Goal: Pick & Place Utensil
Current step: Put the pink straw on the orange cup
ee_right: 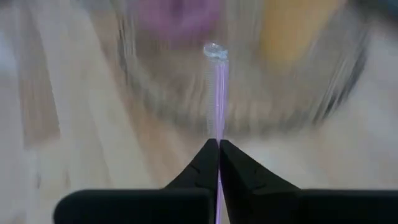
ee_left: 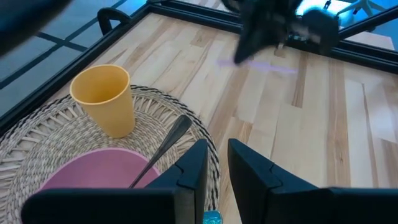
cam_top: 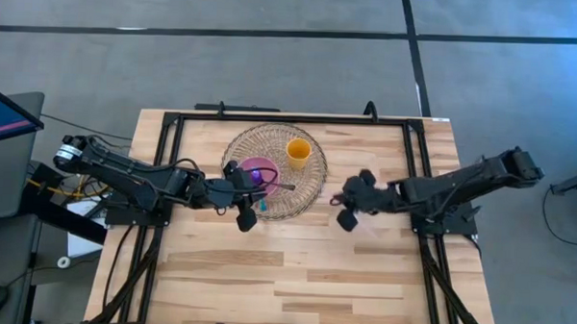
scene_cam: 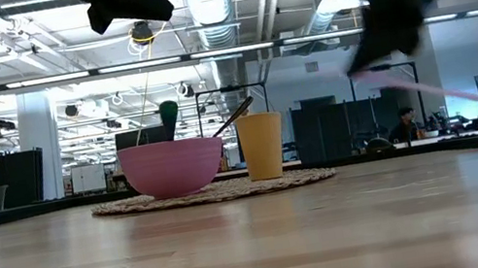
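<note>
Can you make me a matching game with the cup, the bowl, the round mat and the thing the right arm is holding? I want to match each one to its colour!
Things:
1. cup
2. bowl
3. mat
4. utensil in the right tool

Colours:
A. pale purple
B. straw
C. yellow
D. pink

Pairs: 1-C, 2-D, 3-B, 4-A

Slim translucent purple plastic utensil (ee_right: 219, 93), clamped partway along between the right gripper's (ee_right: 219, 144) closed fingers with its shorter end pointing toward the round woven wicker placemat (cam_top: 312, 187), held in the air just beside the mat's edge, tilted, not touching the table. On that mat: pink round bowl (scene_cam: 173, 168) with a dark metal utensil (ee_left: 163, 148) leaning out over its rim, and an upright yellow plastic cup (cam_top: 299, 151) close beside the bowl.
</note>
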`<action>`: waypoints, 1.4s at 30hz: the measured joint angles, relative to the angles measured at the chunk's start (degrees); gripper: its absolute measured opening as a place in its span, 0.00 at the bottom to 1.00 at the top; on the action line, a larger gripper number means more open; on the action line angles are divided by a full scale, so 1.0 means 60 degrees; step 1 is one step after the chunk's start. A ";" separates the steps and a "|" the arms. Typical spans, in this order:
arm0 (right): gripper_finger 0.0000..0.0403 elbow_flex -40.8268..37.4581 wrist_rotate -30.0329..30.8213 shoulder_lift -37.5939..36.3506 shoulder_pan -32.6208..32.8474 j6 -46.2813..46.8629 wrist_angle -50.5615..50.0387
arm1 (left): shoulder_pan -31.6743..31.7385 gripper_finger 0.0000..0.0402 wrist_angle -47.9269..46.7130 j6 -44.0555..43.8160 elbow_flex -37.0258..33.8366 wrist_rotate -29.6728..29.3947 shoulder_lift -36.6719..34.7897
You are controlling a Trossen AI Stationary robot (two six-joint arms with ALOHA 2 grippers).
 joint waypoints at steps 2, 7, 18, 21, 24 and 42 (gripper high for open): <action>0.01 0.0424 0.0564 -0.0124 -0.0246 -0.1288 0.0493 | 0.0000 0.16 0.0000 0.0000 0.0000 0.0000 0.0000; 0.00 0.0880 0.1547 -0.0300 -0.0956 -0.5018 0.3501 | -0.0004 0.16 0.0003 0.0000 0.0000 -0.0079 0.0000; 0.00 0.0880 -0.0994 0.0617 -0.2535 -0.8289 0.9661 | 0.0000 0.16 0.0046 0.0118 -0.0057 -0.0386 -0.0004; 0.00 0.0877 -0.1412 0.1330 -0.2888 -0.8685 1.1015 | 0.0011 0.16 0.0074 0.0149 -0.0277 -0.0452 -0.0007; 0.00 0.0879 -0.1440 0.2096 -0.3176 -0.8732 1.2223 | 0.0011 0.16 0.0184 0.0076 -0.0498 -0.0475 -0.0007; 0.00 0.1294 -0.2385 0.5471 -0.4039 -0.8711 1.5060 | 0.0011 0.16 0.0344 0.0073 -0.0561 -0.0532 -0.0004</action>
